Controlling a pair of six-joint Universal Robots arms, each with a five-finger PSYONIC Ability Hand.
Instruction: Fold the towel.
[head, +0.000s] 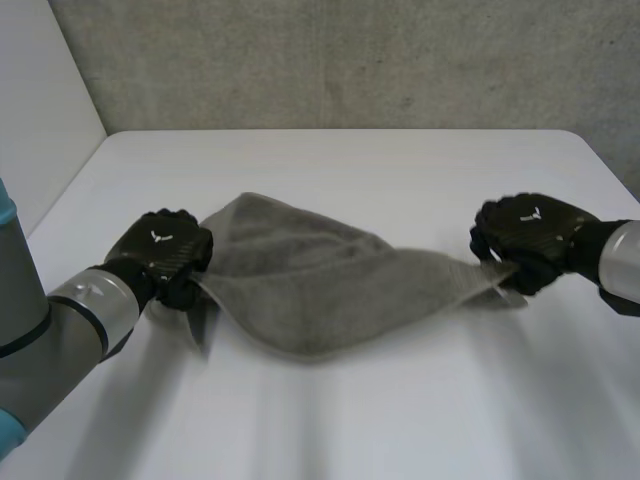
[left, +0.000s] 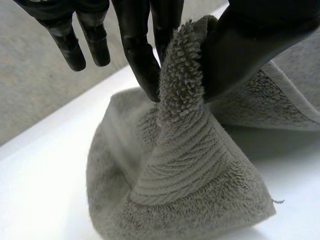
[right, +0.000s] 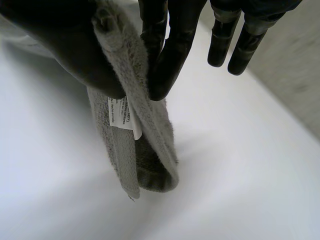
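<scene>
A grey terry towel (head: 320, 285) hangs stretched between my two hands, sagging onto the white table (head: 350, 160) in the middle. My left hand (head: 165, 255) pinches its left end; in the left wrist view the thumb (left: 250, 45) and fingers (left: 142, 55) squeeze a raised fold of the towel (left: 185, 150). My right hand (head: 525, 240) grips the right end. The right wrist view has the towel's edge (right: 132, 135), with a small white label (right: 120, 112), pinched between thumb (right: 65, 50) and fingers (right: 170, 55) and hanging down.
The white table reaches back to a grey concrete wall (head: 350, 60). A pale side wall (head: 40, 100) stands at the left. Bare tabletop lies in front of and behind the towel.
</scene>
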